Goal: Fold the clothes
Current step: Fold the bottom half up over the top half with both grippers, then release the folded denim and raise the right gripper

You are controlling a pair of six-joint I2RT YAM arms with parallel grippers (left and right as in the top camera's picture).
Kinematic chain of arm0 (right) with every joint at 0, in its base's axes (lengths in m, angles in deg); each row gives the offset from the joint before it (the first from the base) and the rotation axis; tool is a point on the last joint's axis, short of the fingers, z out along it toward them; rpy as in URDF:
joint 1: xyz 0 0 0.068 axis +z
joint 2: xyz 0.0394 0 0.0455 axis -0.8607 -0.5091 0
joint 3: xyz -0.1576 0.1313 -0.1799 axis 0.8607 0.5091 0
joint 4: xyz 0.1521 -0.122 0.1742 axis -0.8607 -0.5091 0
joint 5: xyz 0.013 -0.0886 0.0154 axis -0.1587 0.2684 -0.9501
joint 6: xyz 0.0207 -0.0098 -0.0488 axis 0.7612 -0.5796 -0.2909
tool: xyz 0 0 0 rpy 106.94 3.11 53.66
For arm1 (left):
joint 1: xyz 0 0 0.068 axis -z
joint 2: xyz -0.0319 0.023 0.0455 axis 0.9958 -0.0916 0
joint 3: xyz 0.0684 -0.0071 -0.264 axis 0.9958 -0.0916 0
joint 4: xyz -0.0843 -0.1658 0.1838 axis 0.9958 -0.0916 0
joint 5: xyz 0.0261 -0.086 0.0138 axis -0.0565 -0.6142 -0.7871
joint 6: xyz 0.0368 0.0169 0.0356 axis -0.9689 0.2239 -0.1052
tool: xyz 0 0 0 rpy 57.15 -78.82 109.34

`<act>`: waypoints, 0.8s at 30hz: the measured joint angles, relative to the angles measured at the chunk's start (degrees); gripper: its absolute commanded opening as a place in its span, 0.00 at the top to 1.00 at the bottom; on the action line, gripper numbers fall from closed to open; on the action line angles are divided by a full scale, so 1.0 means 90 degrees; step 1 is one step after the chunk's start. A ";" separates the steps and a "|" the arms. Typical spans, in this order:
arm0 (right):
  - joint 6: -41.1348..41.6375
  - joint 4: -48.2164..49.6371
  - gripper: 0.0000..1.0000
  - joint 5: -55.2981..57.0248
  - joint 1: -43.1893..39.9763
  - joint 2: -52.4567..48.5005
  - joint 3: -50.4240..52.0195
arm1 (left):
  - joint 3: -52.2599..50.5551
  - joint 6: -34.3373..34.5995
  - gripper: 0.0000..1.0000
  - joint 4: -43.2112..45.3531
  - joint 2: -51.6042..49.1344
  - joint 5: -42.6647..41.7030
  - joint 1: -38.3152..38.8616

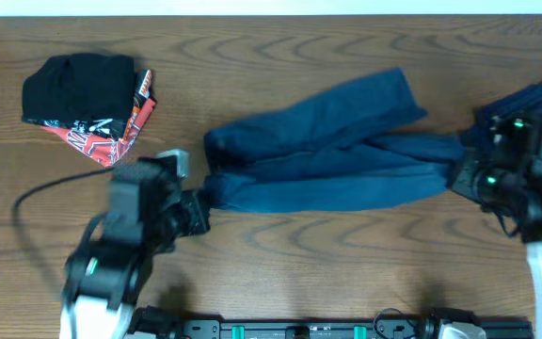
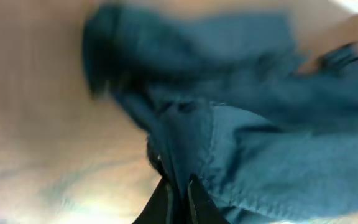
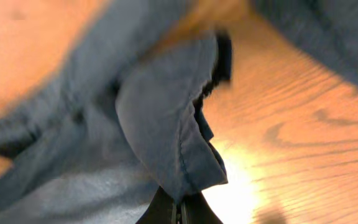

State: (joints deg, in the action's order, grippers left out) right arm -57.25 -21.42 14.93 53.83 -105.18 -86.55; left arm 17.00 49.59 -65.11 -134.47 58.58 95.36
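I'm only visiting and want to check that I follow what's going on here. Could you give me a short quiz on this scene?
1. True or false: the blue trousers lie neatly folded.
2. How many tools pinch the trousers? A none, B one, C two.
3. Which two main colours show on the bundle on the left side?
Key: 1 false, they are stretched out long. 2 C, the left tool and the right tool each grip an end. 3 black and red.
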 measured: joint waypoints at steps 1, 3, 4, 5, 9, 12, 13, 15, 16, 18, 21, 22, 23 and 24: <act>-0.0007 -0.0039 0.99 0.0027 0.0000 0.0109 -0.0124 | 0.0005 0.0000 0.94 0.0061 0.0384 0.0080 0.0000; -0.0024 -0.0068 0.99 0.0019 0.0000 0.0262 -0.0277 | 0.0015 0.0000 0.94 0.0080 0.0894 0.0243 0.0005; -0.0029 -0.0100 0.99 0.0000 0.0000 0.0311 -0.0301 | 0.0017 0.0002 0.94 0.0075 0.1083 0.0306 0.0012; -0.0049 -0.0180 0.99 -0.0010 0.0000 0.0340 -0.0308 | 0.0019 0.0015 0.94 0.0063 0.1231 0.0355 0.0012; -0.0112 -0.0573 0.99 0.0036 0.0000 0.0287 -0.0311 | 0.0022 0.0189 0.94 -0.0066 0.1370 0.0359 0.0012; -0.0148 -0.0476 0.99 0.0085 0.0000 0.0257 -0.0311 | 0.0022 0.0272 0.94 -0.0061 0.1348 0.0296 0.0012; -0.0155 -0.0410 0.99 0.0080 0.0000 0.0250 -0.0311 | 0.0022 0.0291 0.94 -0.0034 0.1338 0.0338 0.0012; -0.0172 -0.0274 0.99 0.0049 0.0002 0.0206 -0.0311 | 0.0022 0.0308 0.94 0.0075 0.1268 0.0500 0.0019; -0.0175 -0.0206 0.99 0.0041 0.0002 0.0163 -0.0311 | 0.0022 0.0316 0.94 0.0148 0.1207 0.0578 0.0024; -0.0236 -0.0053 0.99 0.0012 0.0002 -0.0036 -0.0313 | 0.0022 0.0316 0.94 0.0289 0.0969 0.0695 0.0039; -0.0357 0.0153 0.99 -0.0092 0.0002 -0.0580 -0.0316 | 0.0024 0.0316 0.94 0.0338 0.0418 0.0809 0.0041; -0.0398 0.0197 0.99 -0.0117 0.0002 -0.0850 -0.0316 | 0.0024 0.0318 0.94 0.0355 0.0151 0.0831 0.0041; -0.0425 0.0238 0.99 -0.0134 0.0002 -0.1095 -0.0313 | 0.0024 0.0316 0.94 0.0389 -0.0073 0.0850 0.0041; -0.0447 0.0308 0.99 -0.0158 0.0002 -0.1348 -0.0313 | 0.0024 0.0316 0.94 0.0444 -0.0369 0.0879 0.0044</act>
State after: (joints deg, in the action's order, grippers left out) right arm -61.27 -18.64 13.51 53.86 -117.31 -89.37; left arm 17.22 52.43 -61.11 -137.79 66.49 95.75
